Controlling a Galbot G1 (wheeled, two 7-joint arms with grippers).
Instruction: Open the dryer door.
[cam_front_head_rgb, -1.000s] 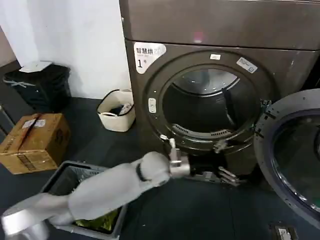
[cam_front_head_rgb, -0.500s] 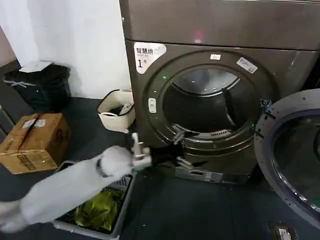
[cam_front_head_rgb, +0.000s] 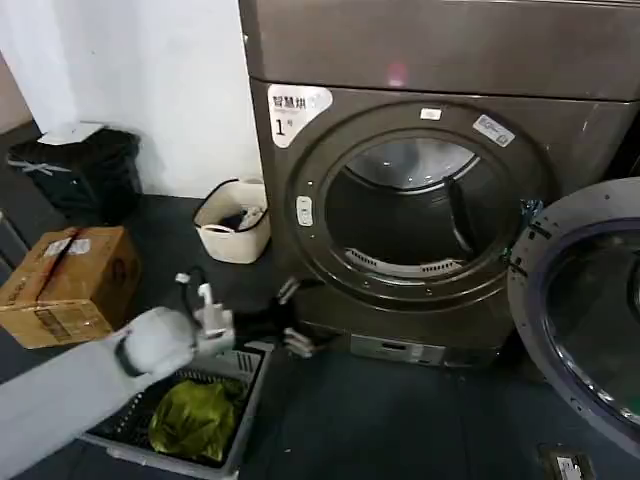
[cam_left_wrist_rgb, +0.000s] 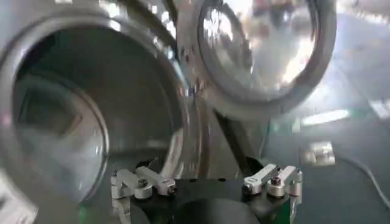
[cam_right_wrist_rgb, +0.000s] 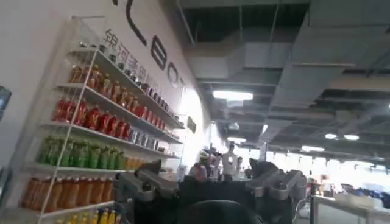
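The brown-grey dryer (cam_front_head_rgb: 420, 60) stands ahead, its round drum opening (cam_front_head_rgb: 415, 215) bare. The dryer door (cam_front_head_rgb: 585, 310), a chrome ring around dark glass, hangs swung out wide on the right, hinged at the opening's right side. My left gripper (cam_front_head_rgb: 291, 320) hovers low by the dryer's bottom left corner, open and holding nothing. In the left wrist view the left gripper (cam_left_wrist_rgb: 207, 182) faces the drum opening (cam_left_wrist_rgb: 73, 122) and the open dryer door (cam_left_wrist_rgb: 262, 55). My right gripper (cam_right_wrist_rgb: 210, 182) is open and points up toward store shelves and a ceiling, away from the dryer.
A grey laundry basket (cam_front_head_rgb: 245, 400) with a yellow-green cloth (cam_front_head_rgb: 195, 420) sits under my left arm. A cardboard box (cam_front_head_rgb: 70, 280), a black bin (cam_front_head_rgb: 75, 170) and a white basket (cam_front_head_rgb: 235, 235) stand on the left. Dark floor lies before the dryer.
My left arm has drawn back leftward, from under the drum opening to beside the laundry basket. The dryer door stays swung open.
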